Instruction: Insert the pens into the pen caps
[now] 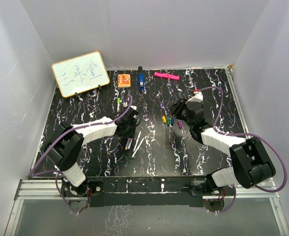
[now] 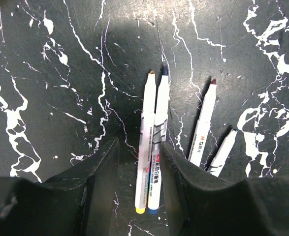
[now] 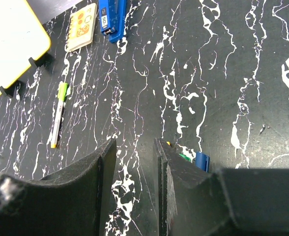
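Several white pens [image 1: 136, 143] lie near the table's middle. My left gripper [image 1: 130, 129] is open just over them. In the left wrist view its fingers [image 2: 170, 158] straddle a yellow-ended pen [image 2: 145, 132] and a blue-ended pen [image 2: 159, 123] lying side by side; it [image 2: 138, 152] grips neither. Two more pens [image 2: 204, 123] lie to the right. Yellow, green, blue and purple caps [image 1: 170, 121] lie in a row. My right gripper [image 1: 176, 111] is open and empty [image 3: 134, 150] beside them; a green cap [image 3: 184, 157] and a blue cap [image 3: 201, 161] peek out behind its right finger.
A pen with a green cap on it [image 3: 59, 114] lies apart, further left [image 1: 119, 102]. At the back stand a whiteboard [image 1: 80, 73], an orange notebook [image 1: 124, 79], a blue stapler [image 1: 141, 80] and a pink bar [image 1: 166, 75]. White walls enclose the table.
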Tool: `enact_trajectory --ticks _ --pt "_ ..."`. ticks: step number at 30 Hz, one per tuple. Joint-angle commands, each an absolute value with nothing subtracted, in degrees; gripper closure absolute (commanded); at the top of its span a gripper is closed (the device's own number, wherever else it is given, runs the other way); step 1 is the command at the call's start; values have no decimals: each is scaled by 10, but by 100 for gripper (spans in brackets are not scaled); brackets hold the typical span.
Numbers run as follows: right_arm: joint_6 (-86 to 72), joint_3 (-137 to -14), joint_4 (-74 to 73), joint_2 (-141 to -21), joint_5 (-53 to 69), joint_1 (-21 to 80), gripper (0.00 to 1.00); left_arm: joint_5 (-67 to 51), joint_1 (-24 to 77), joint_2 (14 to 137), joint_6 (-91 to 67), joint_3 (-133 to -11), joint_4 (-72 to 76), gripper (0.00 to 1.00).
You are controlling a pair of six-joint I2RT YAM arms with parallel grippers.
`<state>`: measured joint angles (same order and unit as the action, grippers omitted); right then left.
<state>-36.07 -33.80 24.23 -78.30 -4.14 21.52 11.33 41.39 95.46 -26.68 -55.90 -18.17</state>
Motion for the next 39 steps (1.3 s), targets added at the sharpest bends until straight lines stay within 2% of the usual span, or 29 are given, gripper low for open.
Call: enact_trajectory --ticks 1,22,39 --pt "-363 -334 280 -784 -35 215 66 132 417 921 -274 -554 -194 63" --pt "-369 -329 283 -788 -15 215 66 166 417 893 -276 -558 -208 64" --pt "-370 -330 283 -793 -10 215 67 145 417 903 -280 -544 -208 65"
